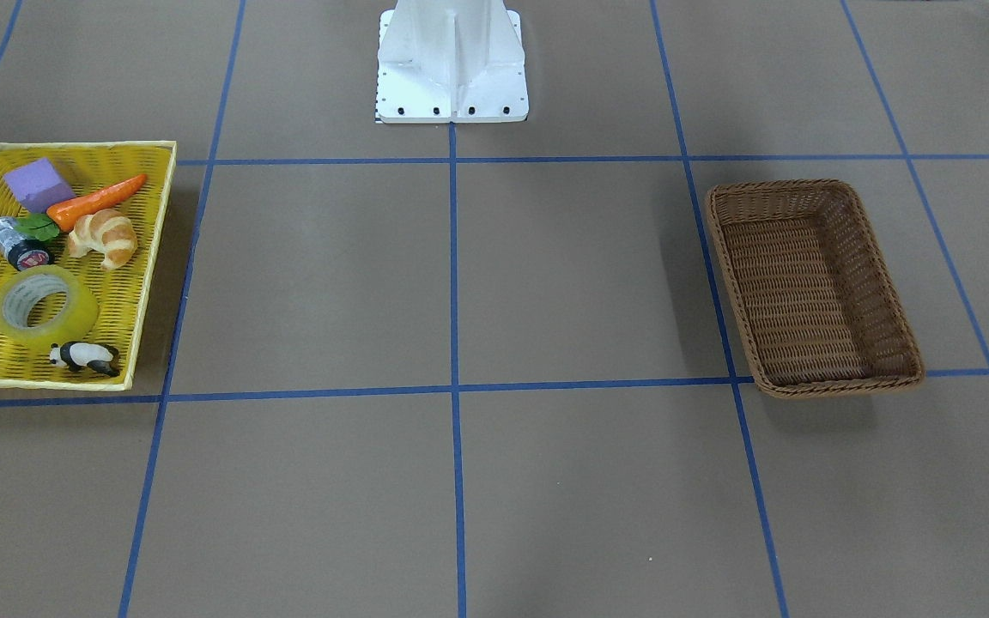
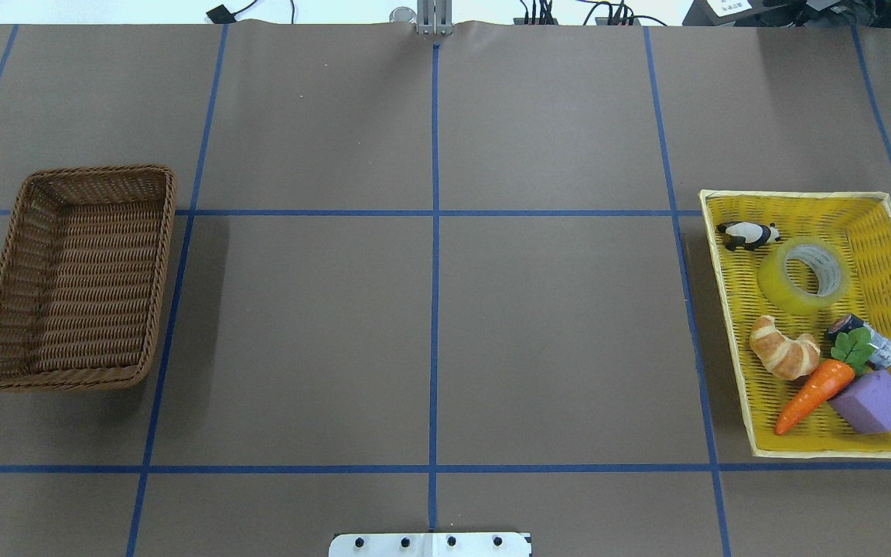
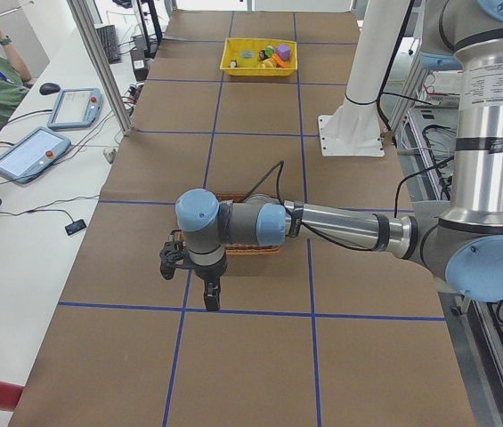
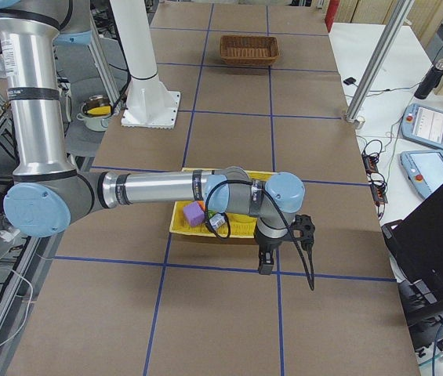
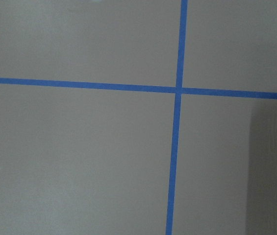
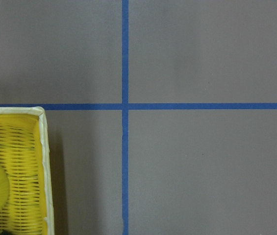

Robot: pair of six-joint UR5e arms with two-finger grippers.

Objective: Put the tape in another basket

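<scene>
Both pairs of fingers show only in the side views, so I cannot tell whether the left fingers (image 3: 209, 299) or right fingers (image 4: 265, 263) are released or clenched. Each hangs straight down from a level, outstretched forearm over the brown counter (image 2: 554, 340). Overhead, at 3 o'clock, a flat yellow woven tray (image 2: 879, 255) runs off the frame's edge. Nearest in it lie a purple block (image 2: 875, 401), carrot (image 2: 813, 394) and croissant (image 2: 784, 354). Beyond them the glossy, translucent yellow-green ring of tape (image 2: 782, 285) lies flat, a panda figure (image 2: 747, 234) at its 11 o'clock. At 9 o'clock, well apart, sits the brown wicker basket (image 2: 78, 271).
</scene>
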